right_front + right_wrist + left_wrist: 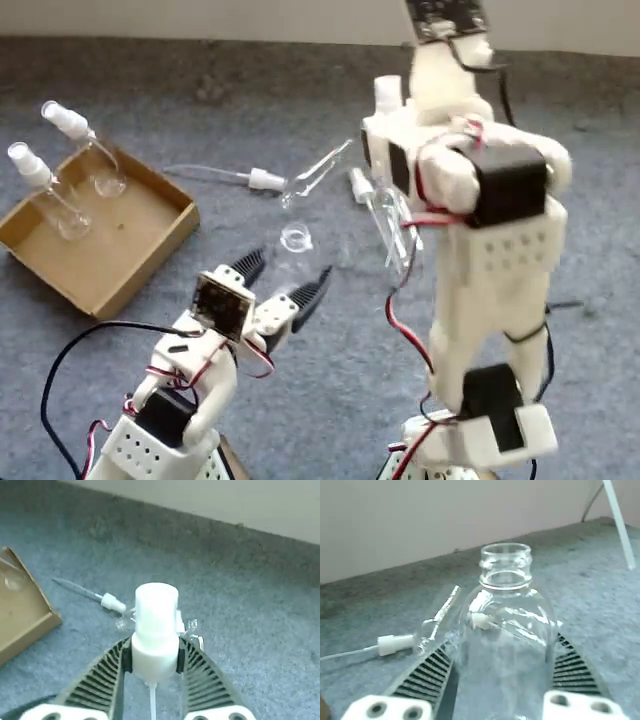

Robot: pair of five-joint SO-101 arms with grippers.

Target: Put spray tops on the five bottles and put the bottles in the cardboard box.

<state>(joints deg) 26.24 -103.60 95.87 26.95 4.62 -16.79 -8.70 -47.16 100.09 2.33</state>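
A clear bottle [294, 240] [506, 630] without a top is held upright above the grey carpet, and my left gripper [285, 275] [502, 650] is shut on its body. My right gripper [388, 105] [155, 647] hangs higher up and farther back, shut on a white spray top [388, 93] [155, 625] whose thin tube [150, 702] [619, 525] points down. The cardboard box [150, 262] [25, 625] lies at the left with two topped bottles [70, 165] leaning in it.
On the carpet beyond the held bottle lie an empty clear bottle [318, 172] [437, 620] and a loose spray top with a long tube [262, 180] [395, 643] [109, 600]. Another bottle and a loose top lie beside the right arm.
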